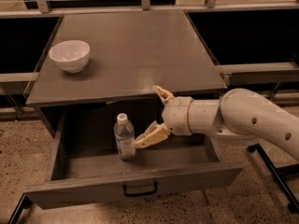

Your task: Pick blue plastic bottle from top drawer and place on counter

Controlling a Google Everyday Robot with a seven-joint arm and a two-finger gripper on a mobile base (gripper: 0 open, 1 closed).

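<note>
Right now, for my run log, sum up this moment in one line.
gripper: open, at top drawer beside blue plastic bottle | bottle: upright, not gripped | counter: holds white bowl

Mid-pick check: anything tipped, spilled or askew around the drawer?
Nothing stands out. The small clear plastic bottle stands upright and capped in the open grey-brown top drawer. The white bowl sits upright on the grey-brown counter. The cream two-finger gripper is open beside the bottle.

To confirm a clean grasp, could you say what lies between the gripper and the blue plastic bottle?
Nothing: in the camera view the open gripper has its lower finger nearly at the blue plastic bottle in the top drawer.
</note>
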